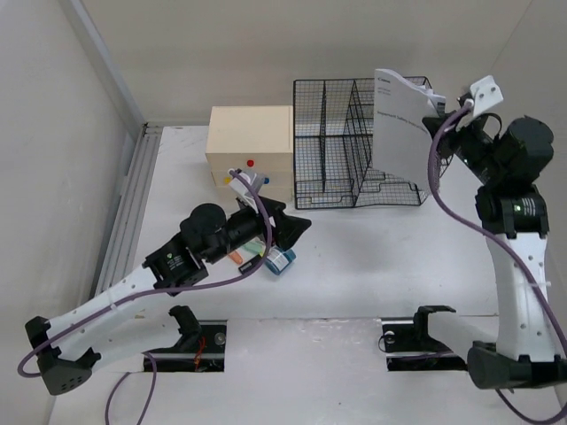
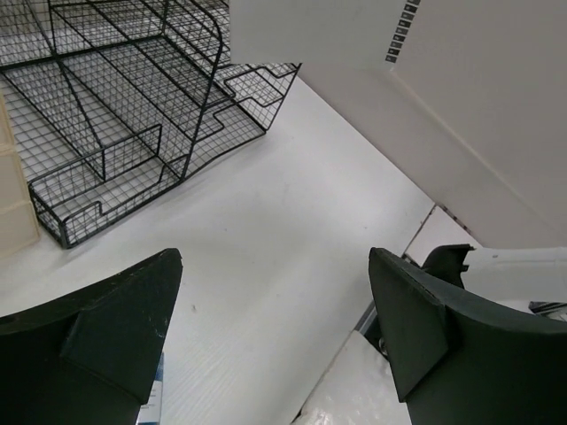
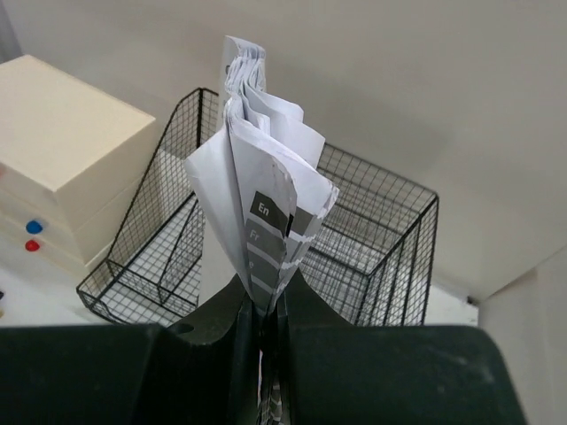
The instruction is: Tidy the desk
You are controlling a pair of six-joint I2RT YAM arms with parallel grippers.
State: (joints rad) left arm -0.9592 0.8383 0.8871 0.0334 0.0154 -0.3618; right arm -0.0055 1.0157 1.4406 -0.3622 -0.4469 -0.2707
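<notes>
Top view: the desk (image 1: 354,274) fills the centre and lower frame, matte white and flat. Grey slotted rails (image 1: 128,208) run along its left edge. Pale wall panels close it in at the top and both sides.

Widest bare stretch: centre right, between the wire-mesh rack (image 1: 354,146) and the arm bases at the bottom edge.

The rack is black, thin gridded wire, upper centre. A boxy cream drawer box (image 1: 250,146) with coloured knobs sits just beside it on its left.

Left gripper (image 1: 297,230), centre left: released, jaws spread wide over bare desk, nothing between them. A small blue-and-white container (image 1: 280,259) lies just below it in frame.

Right gripper (image 1: 450,108), upper right: clenched on one edge of a white printed booklet (image 1: 403,124), pages fanned, at the rack's right end. The booklet is held above the rack, not inside a compartment.
</notes>
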